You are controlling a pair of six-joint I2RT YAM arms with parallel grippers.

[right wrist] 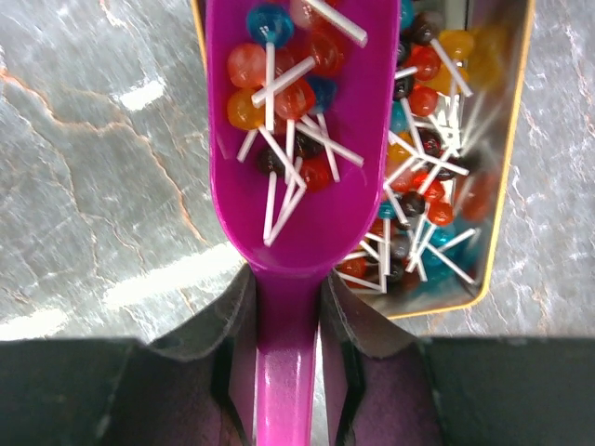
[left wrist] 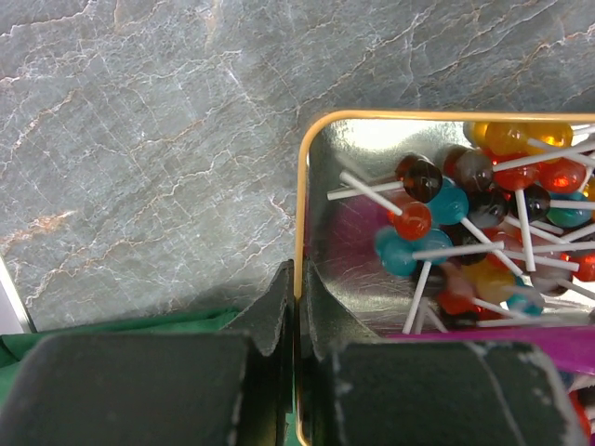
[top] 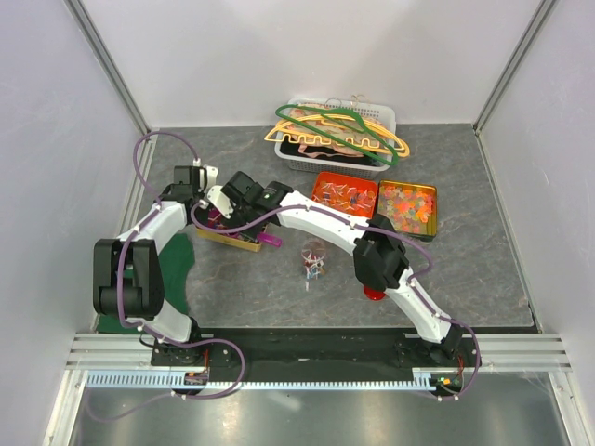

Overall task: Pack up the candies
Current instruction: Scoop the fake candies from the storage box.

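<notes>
My left gripper (left wrist: 297, 282) is clenched on the wall of the yellow-rimmed metal tin (left wrist: 300, 186), lower centre. My right gripper (right wrist: 286, 295) grasps a magenta plastic scoop (right wrist: 361, 200) carrying round stick candies (right wrist: 296, 98), upper centre, partly over the tin.

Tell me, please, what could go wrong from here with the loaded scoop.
1. The purple scoop in the right gripper is heaped with lollipops, their sticks jutting out; a tilt could spill some onto the table.
2. The glass jar looks narrow beside the scoop, so sticks may catch on its mouth.
3. The left gripper only pinches the rim of the tin; a slip could let it shift.
</notes>
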